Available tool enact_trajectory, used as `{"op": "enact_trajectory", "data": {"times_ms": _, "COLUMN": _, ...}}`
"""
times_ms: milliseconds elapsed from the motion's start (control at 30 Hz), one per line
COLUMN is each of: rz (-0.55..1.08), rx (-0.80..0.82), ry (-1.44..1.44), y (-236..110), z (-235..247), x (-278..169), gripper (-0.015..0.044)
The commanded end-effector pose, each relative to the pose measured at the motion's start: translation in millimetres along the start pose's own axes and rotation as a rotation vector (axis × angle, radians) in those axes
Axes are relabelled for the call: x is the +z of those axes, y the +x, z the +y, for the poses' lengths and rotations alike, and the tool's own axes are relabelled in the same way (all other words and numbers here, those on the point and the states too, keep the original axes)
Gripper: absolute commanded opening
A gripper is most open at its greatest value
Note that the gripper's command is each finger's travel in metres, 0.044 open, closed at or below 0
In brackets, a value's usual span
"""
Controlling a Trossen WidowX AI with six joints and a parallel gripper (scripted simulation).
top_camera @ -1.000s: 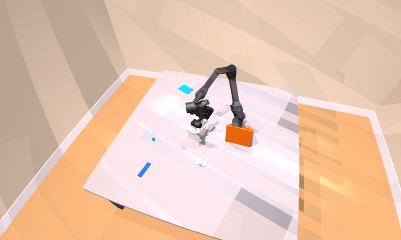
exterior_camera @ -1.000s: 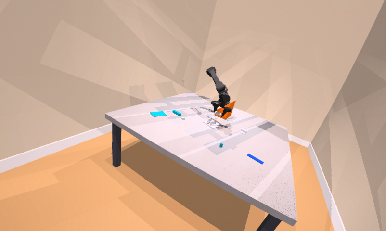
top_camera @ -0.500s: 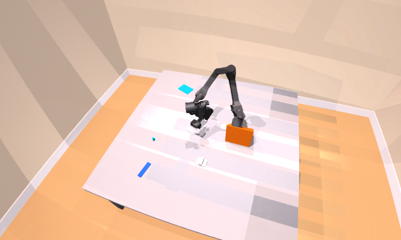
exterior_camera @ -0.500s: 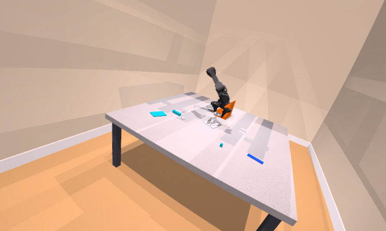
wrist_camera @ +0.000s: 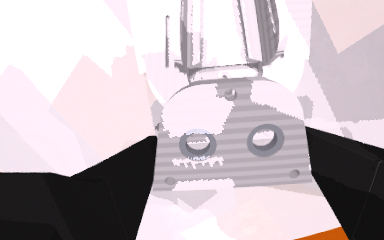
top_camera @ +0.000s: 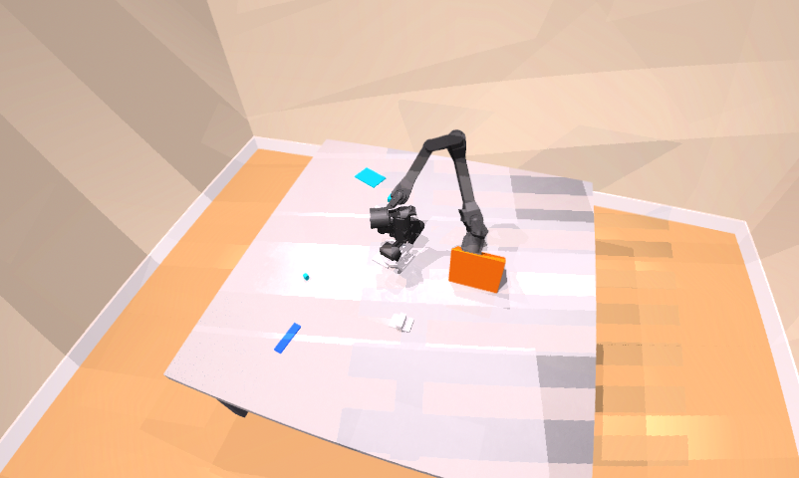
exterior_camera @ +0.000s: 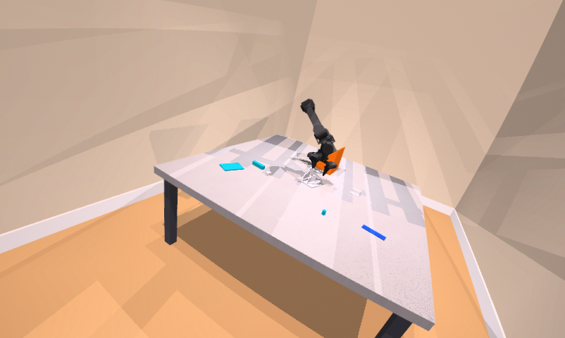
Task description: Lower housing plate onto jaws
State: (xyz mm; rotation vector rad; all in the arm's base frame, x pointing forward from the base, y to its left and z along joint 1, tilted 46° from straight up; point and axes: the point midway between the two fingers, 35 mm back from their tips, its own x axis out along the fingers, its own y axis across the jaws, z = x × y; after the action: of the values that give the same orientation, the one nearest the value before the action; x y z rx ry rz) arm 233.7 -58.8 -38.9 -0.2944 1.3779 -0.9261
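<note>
V. bright overall, warm cast on walls + floor point(top_camera: 641, 284) point(exterior_camera: 109, 259). Table point(top_camera: 243, 355) point(exterior_camera: 251, 196) lit hard, w/ near-white glare bands across its middle in top view; grey blocky shadows toward its R side there. Dark brown shadow on floor under table in ext. view. Overlapping angular shadow patches on walls point(top_camera: 510, 59) point(exterior_camera: 130, 83); light source itself not in shot. Wrist cam: bkgd blown out approx. white, jagged-edged light/shade patches on pale plate point(wrist_camera: 234, 167), black fingers v. dark, little detail.
</note>
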Motion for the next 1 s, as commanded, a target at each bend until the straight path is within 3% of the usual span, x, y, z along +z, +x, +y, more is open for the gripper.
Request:
{"op": "enact_trajectory", "data": {"times_ms": 0, "rz": -0.001, "rx": -0.007, "ry": -0.008, "y": 7, "z": -1, "x": -2, "gripper": 0.0351}}
{"op": "enact_trajectory", "data": {"times_ms": 500, "rz": -0.002, "rx": -0.012, "ry": -0.007, "y": 30, "z": -3, "x": -3, "gripper": 0.0351}}
{"op": "enact_trajectory", "data": {"times_ms": 967, "rz": -0.002, "rx": -0.012, "ry": -0.007, "y": 31, "z": -3, "x": -3, "gripper": 0.0351}}
